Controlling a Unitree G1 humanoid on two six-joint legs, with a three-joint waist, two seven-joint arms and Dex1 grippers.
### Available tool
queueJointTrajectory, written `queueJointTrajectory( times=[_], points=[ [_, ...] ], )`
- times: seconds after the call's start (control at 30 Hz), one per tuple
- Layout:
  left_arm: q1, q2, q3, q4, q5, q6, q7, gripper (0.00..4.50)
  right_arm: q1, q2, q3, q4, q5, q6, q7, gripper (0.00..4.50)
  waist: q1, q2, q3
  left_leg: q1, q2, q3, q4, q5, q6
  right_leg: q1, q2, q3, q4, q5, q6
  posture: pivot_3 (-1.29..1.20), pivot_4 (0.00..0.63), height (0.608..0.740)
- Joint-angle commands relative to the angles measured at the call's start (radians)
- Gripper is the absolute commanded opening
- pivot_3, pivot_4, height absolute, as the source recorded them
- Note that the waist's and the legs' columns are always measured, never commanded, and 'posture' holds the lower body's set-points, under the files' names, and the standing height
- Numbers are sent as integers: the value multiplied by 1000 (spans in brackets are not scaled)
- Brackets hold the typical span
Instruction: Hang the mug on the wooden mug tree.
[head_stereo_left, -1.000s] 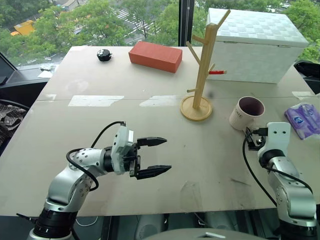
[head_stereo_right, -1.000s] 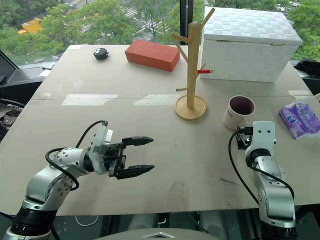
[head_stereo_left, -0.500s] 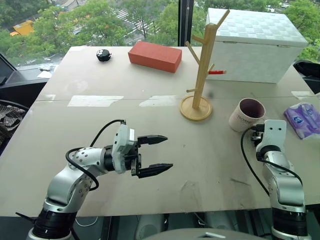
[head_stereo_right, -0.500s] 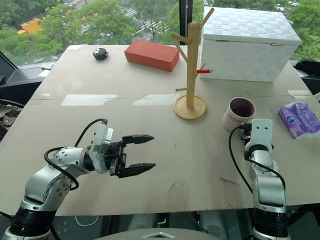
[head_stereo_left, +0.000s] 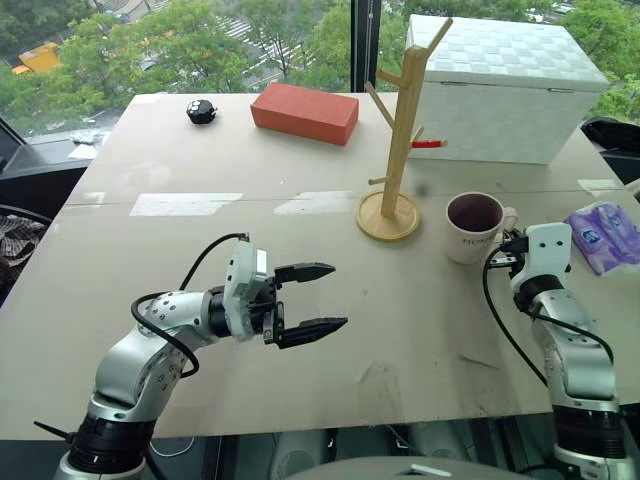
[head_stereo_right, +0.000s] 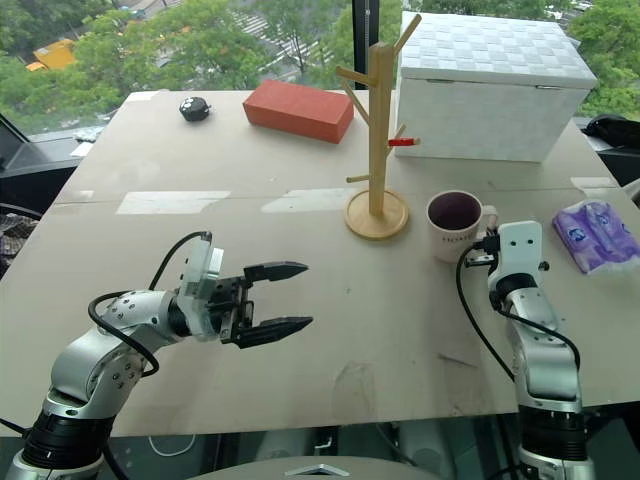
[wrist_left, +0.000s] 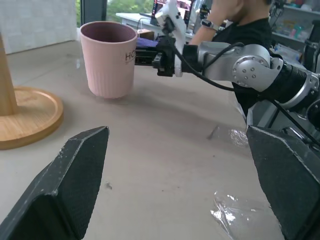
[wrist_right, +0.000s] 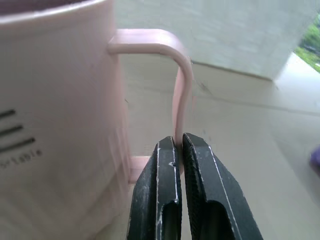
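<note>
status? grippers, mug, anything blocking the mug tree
Right gripper shut on the mug handle; mug upright on the table. Left gripper open, empty. Wooden mug tree beside the mug, nothing between them.

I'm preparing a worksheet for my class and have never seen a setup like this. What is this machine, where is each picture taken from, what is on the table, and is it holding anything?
It is a two-armed robot. Two pictures look down from its head; the other two come from cameras on its wrists. On the table stand the wooden mug tree, the mug, a red brick, a white box, a purple packet and a small black object. The right gripper is shut on the mug's handle. The left gripper hovers open, holding nothing.
</note>
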Motion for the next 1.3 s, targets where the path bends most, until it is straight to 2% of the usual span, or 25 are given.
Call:
queueJointTrajectory(
  times=[0.03, 0.2, 0.37, 0.47, 0.67, 0.87, 1.07, 1.27, 1.3],
  points=[
    [29, -25, 59, 9, -40, -37, -3, 4500, -73, -100, -33, -17, 98, -60, 180, 99, -3, 0, 0, 0, 0, 0, 0, 0, 0, 0, 0, 0, 0, 0, 0, 0, 150, 740],
    [83, -66, 99, 26, -52, -104, -28, 4500, -200, -252, -37, 94, 190, -78, 409, 99, 1, 1, 1, 1, 0, 0, 0, 0, 0, 0, 1, 0, 0, 0, 0, 0, 150, 740],
    [153, -112, 140, 33, -28, -208, -45, 4500, -397, -378, -3, 302, 212, -99, 619, 99, 2, 0, 2, 0, 0, 1, 0, 0, 0, 0, 0, 1, 0, 0, -1, 0, 150, 740],
    [193, -141, 167, 38, -26, -257, -38, 4500, -552, -396, 40, 418, 213, -102, 715, 99, -2, 0, 2, 0, 0, 1, 0, 0, 0, 0, 0, 1, -1, 0, -1, 0, 150, 740],
    [253, -203, 186, 28, -44, -338, -51, 4500, -718, -391, 97, 531, 221, -100, 871, 99, 2, 1, 2, 0, 1, 1, 0, 0, 0, 0, 0, 0, 0, 0, -1, 0, 150, 740],
    [279, -244, 189, 26, -28, -402, -28, 4500, -807, -376, 162, 576, 191, -99, 951, 99, 3, 0, 2, -1, 0, 2, 0, 0, 0, 0, -2, 0, -1, 1, -1, 0, 150, 740],
    [276, -258, 177, 17, -40, -425, -16, 4500, -903, -317, 248, 742, 56, -186, 893, 99, -2, 0, 2, 0, 0, 2, 0, 0, 0, 0, -2, -1, 0, 1, -1, 0, 150, 740],
    [268, -281, 197, -1, -84, -455, -22, 4500, -961, -256, 284, 900, -9, -238, 890, 99, 0, 1, 3, -1, 0, 2, 0, 0, 0, 0, -2, -1, 0, 1, -1, 0, 150, 740],
    [271, -280, 198, -2, -85, -457, -24, 4500, -971, -251, 279, 924, -13, -236, 882, 332, 1, 1, 3, -1, 0, 2, 0, 0, 0, 0, -2, -1, 0, 1, -1, 0, 150, 740]
  ],
)
